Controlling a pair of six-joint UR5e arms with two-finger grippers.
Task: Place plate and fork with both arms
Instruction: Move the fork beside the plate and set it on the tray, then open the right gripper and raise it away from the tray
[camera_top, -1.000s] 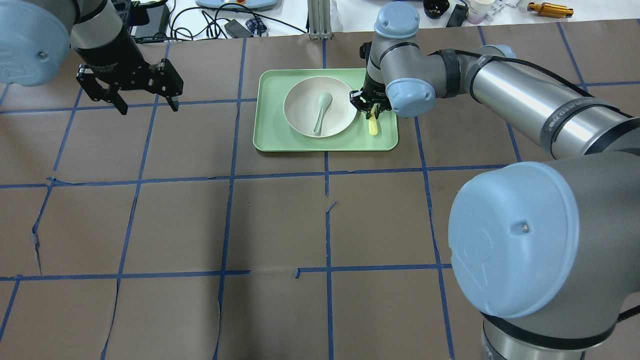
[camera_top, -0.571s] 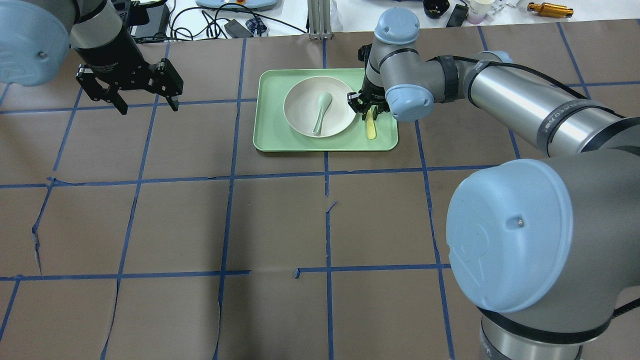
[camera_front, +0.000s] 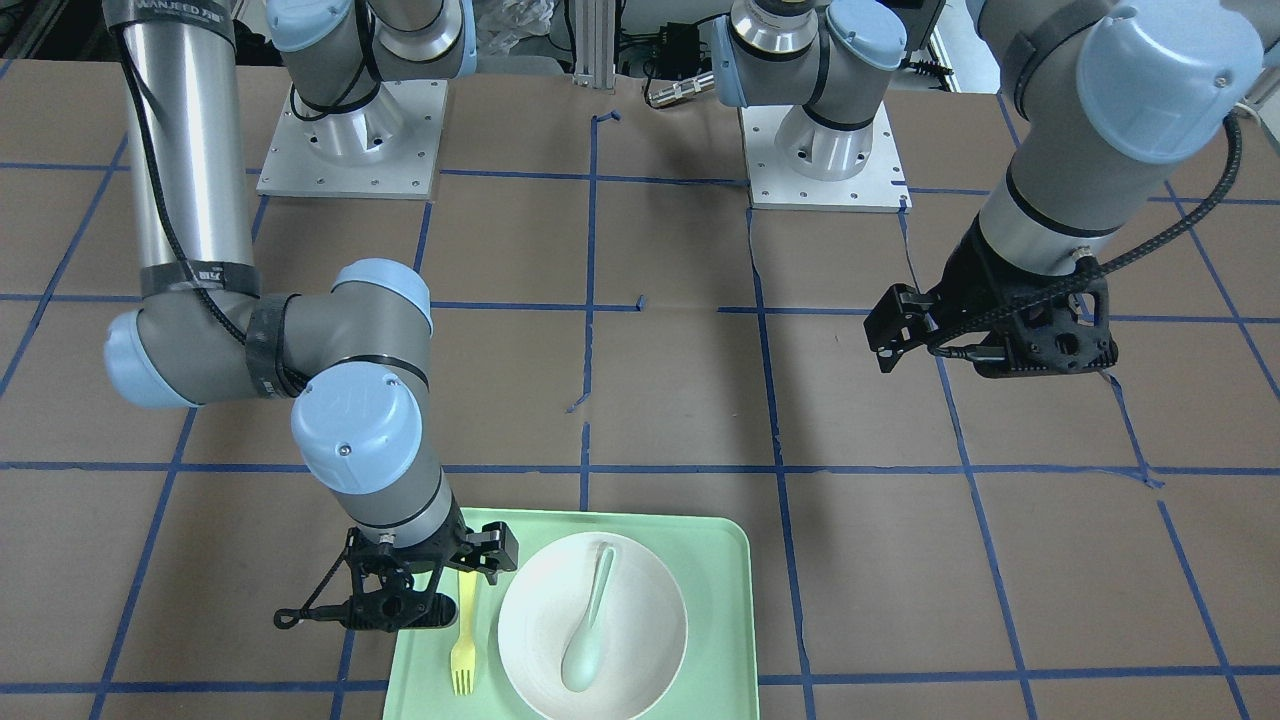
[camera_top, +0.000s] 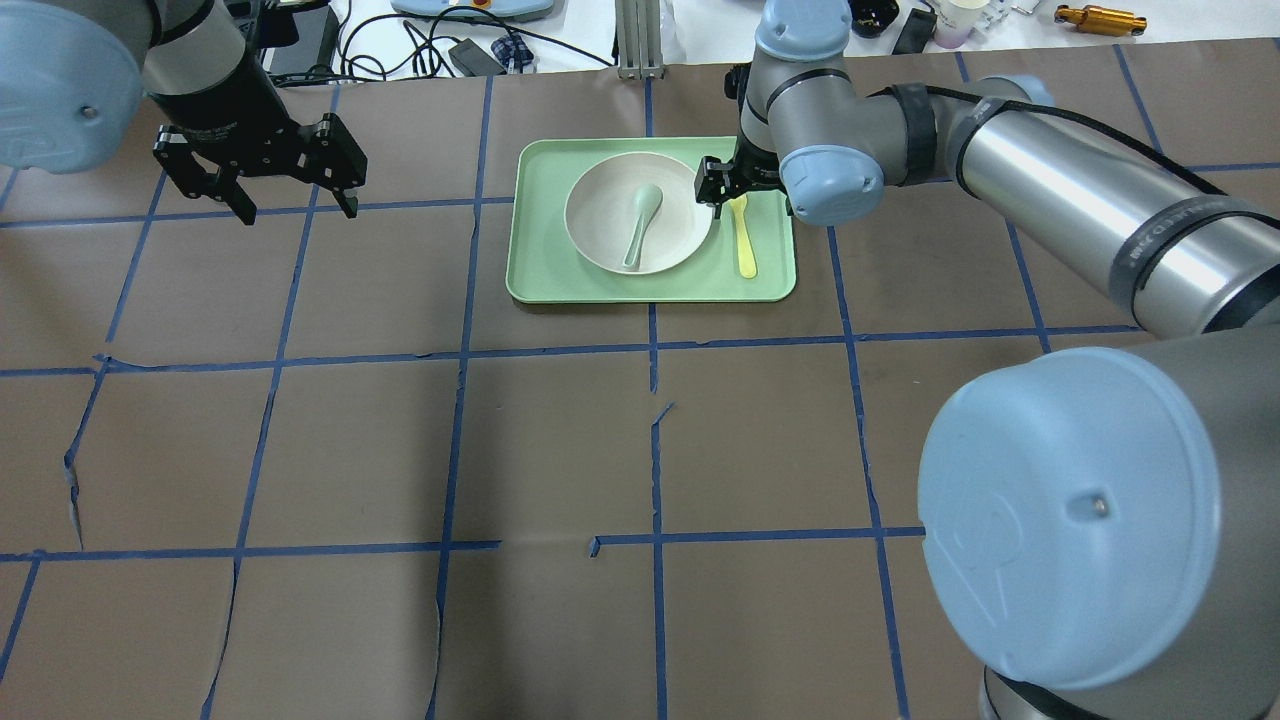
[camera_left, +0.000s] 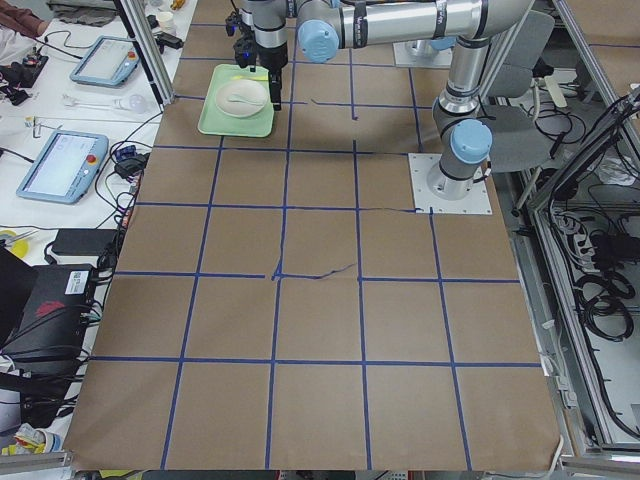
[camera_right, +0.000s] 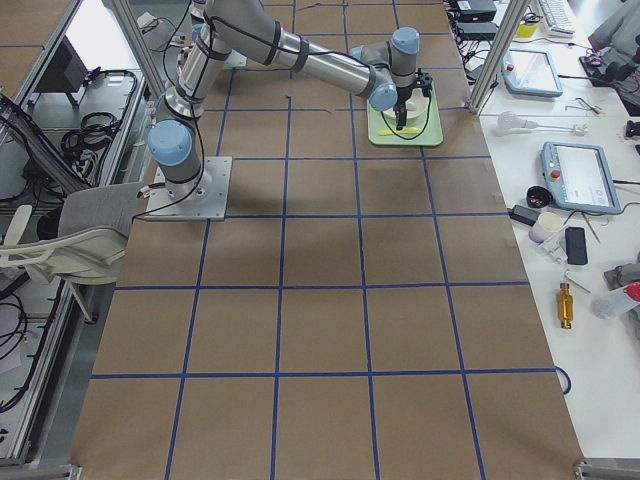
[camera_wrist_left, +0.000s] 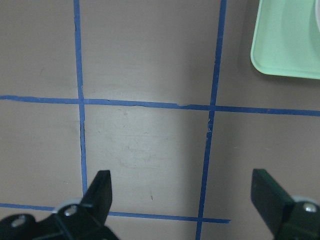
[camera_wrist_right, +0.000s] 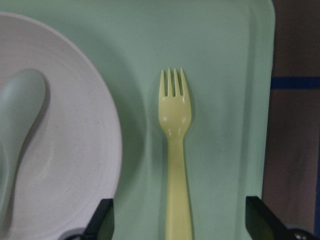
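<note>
Right fingers (camera_wrist_right: 261, 216) spread wide, empty, fork (camera_wrist_right: 175, 115) handle centred between them; long axis straight ahead, tines at far end. Fork on tray (camera_wrist_right: 225, 50), just beside plate (camera_wrist_right: 75, 150) (spoon (camera_wrist_right: 20, 100) inside). Left fingers (camera_wrist_left: 100, 187) wide open, empty, well apart.

This is a robotics laboratory. Two robot arms (camera_front: 190, 150) are bolted through metal base plates (camera_front: 415, 170) onto a large table (camera_left: 320, 320) covered in brown paper and marked into squares by blue tape lines (camera_top: 300, 357). Down the left side of the exterior left view, a white bench (camera_left: 60, 115) carries teach pendants (camera_left: 57, 165) and loose cables (camera_left: 125, 165). Aluminium frame posts (camera_right: 487, 60) stand at the table's edge, and coils of black cabling (camera_left: 600, 290) lie beyond it at that view's right edge.
</note>
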